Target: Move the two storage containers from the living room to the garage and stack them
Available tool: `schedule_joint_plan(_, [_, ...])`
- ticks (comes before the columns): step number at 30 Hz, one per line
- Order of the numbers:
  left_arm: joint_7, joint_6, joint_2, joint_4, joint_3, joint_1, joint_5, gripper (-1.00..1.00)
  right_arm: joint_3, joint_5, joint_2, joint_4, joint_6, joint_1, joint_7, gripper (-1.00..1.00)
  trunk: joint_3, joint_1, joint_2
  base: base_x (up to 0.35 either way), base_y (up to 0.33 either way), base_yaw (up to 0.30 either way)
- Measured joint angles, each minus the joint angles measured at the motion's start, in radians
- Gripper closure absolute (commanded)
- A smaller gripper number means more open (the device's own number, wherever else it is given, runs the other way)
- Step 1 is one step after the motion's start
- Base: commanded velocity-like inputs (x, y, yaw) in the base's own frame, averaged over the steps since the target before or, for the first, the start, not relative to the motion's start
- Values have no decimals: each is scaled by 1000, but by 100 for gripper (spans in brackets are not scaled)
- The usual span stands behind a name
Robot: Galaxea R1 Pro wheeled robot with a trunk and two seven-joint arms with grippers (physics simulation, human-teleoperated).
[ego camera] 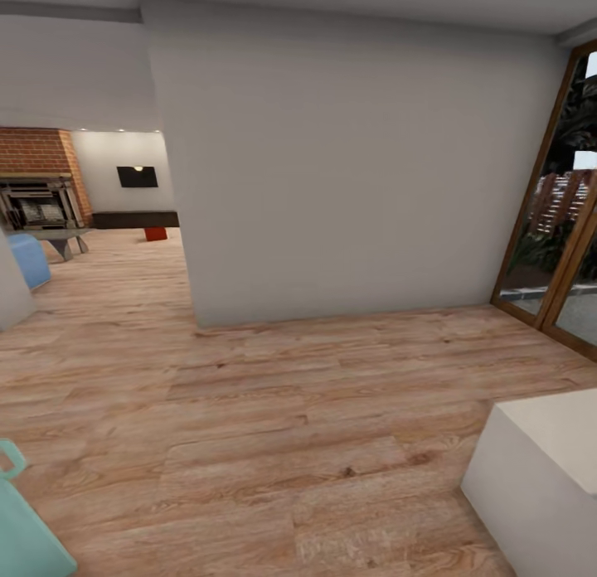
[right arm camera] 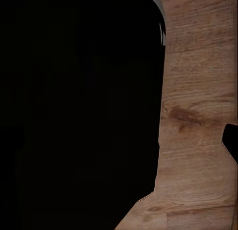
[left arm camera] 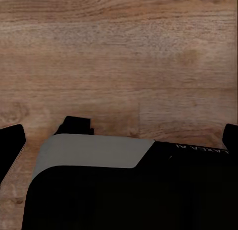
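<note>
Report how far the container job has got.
Nothing looks done yet. The robot is on the wood-plank floor beside a white wall; one orange-red container sits far off in the living room by the fireplace. Fetching, carrying and stacking both remain.

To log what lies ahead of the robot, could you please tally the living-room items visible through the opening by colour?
Orange-red: 1, a storage container on the wood floor.
Blue: 1, a sofa.
Grey: 1, a low table.
Red-brown: 1, a brick fireplace.
Black: 2, a wall TV and a long cabinet.
Total: 6.
</note>
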Motion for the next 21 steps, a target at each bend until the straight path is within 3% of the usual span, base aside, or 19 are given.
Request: schedule_joint_plan(21, [0,-1,0,0,0,0,0,-100,0,-1,2,1,0,0,0,-100,0,0,0,315,0,47])
